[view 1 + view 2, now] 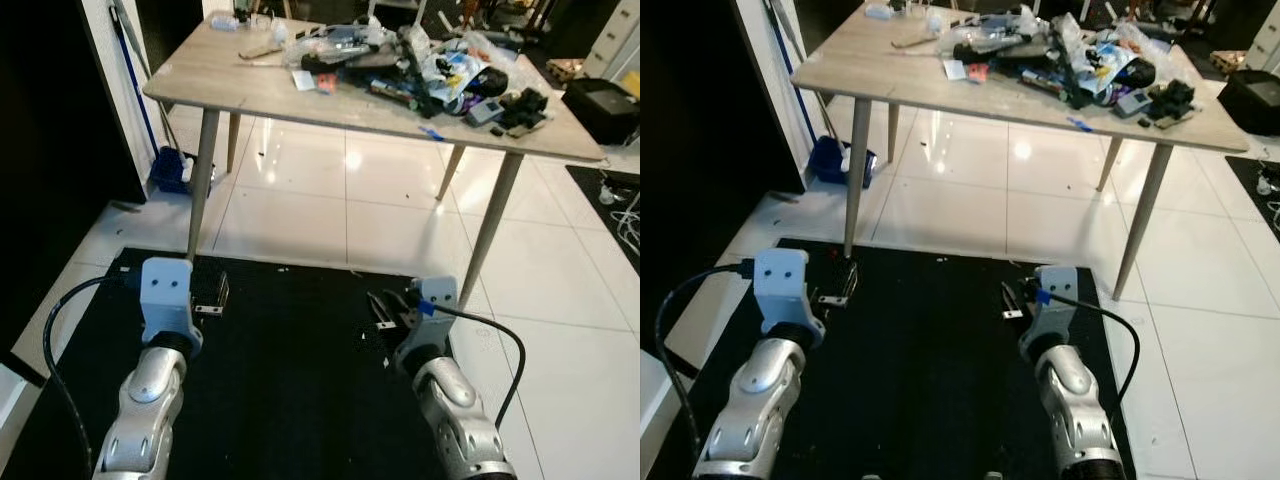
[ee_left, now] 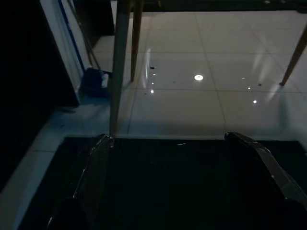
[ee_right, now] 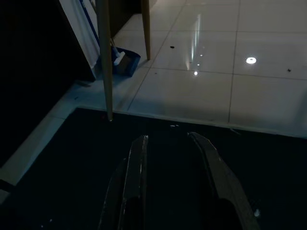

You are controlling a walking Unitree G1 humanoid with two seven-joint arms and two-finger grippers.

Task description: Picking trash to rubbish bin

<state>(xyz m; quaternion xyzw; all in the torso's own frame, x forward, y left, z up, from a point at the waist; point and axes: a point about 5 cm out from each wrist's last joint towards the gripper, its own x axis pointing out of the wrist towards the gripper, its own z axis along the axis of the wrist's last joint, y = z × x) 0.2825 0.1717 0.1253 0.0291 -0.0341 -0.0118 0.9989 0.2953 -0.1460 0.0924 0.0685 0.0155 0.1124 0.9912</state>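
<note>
A heap of trash (image 1: pixel 420 65), made of wrappers, plastic bags and dark bits, covers the far right half of a light wooden table (image 1: pixel 230 80). Both arms are held low over a black mat (image 1: pixel 290 380) in front of the table. My left gripper (image 1: pixel 210 290) is open, its fingers (image 2: pixel 96 163) spread wide with nothing between them. My right gripper (image 1: pixel 385 305) is open by a narrower gap, and its fingers (image 3: pixel 136 167) also hold nothing. Both grippers point towards the table legs, well below and short of the trash.
A blue dustpan (image 1: pixel 170 170) and a long broom handle (image 1: pixel 135 90) lean at the white wall on the left. A black box (image 1: pixel 605 105) and white cables (image 1: pixel 625 215) lie on the right. Glossy white tiles (image 1: pixel 330 200) run under the table.
</note>
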